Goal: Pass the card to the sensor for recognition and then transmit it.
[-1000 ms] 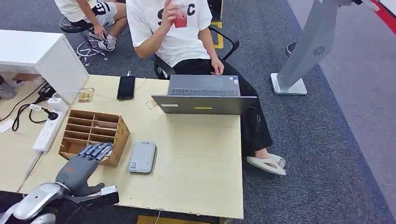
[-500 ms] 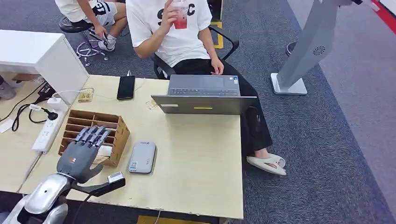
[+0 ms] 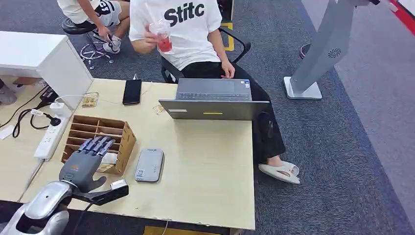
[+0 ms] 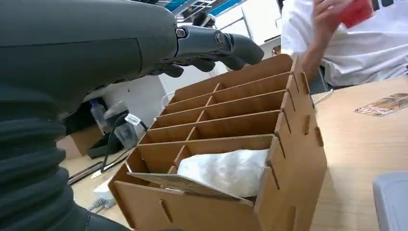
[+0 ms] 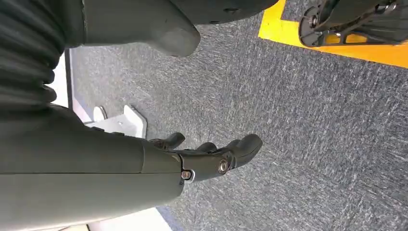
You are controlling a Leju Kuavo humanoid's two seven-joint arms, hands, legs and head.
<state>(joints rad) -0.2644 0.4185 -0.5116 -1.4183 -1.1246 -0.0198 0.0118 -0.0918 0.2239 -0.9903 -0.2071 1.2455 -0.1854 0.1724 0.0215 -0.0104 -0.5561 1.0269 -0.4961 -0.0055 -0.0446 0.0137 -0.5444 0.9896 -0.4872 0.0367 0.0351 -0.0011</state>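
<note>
organizer (image 3: 100,142) — raw wood, matt | table (image 3: 210,166) — smooth pale wood | floor (image 3: 342,147) — rough carpet

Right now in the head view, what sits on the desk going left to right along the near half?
Power strip → left hand over the wooden slotted organizer → grey card reader → bare desk top.

Grey carpet floor (image 3: 342,161) with a yellow marking (image 5: 337,43); a pale wooden surface (image 3: 210,161), a white cabinet (image 3: 44,58) beside it, a grey stand (image 3: 318,63), a black office chair (image 3: 235,44) behind
</note>
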